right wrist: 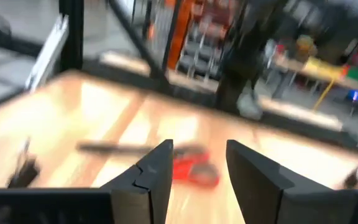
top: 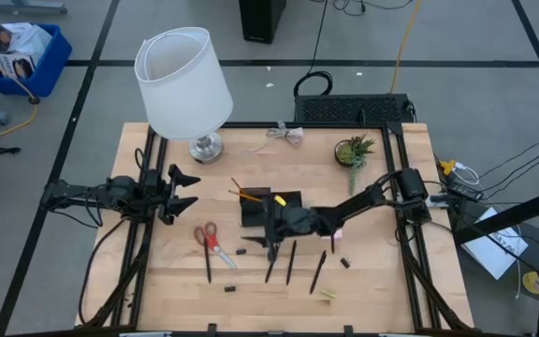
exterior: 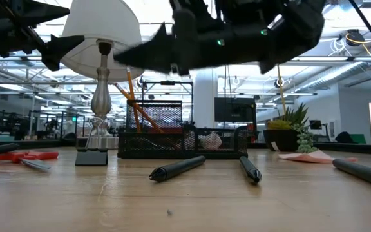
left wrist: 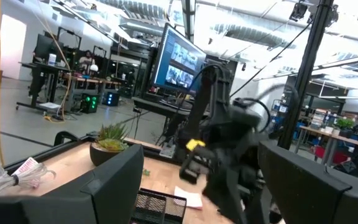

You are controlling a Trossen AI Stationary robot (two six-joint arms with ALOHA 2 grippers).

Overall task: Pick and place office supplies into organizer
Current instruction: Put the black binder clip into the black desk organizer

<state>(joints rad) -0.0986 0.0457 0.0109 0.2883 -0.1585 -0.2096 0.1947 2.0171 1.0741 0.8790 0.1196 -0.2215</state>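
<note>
While the left hand (top: 193,190) waits spread apart, the right hand (right wrist: 199,167) hovers empty, fingers parted, beside the organizer (top: 271,210).

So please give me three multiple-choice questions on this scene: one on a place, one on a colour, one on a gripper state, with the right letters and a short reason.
1. Where does the lamp stand on the table in the high view?
A. far left part
B. near right corner
C. inside the organizer

2. What colour are the handles of the scissors?
A. blue
B. red
C. green

3. How is the right gripper?
A. shut on a pen
B. shut on the scissors
C. open, holding nothing

Answers:
1 A: the high view shows the lamp at the far left, away from the organizer.
2 B: the handles show red in the high view.
3 C: the right wrist view shows its fingers apart with an empty gap.
</note>
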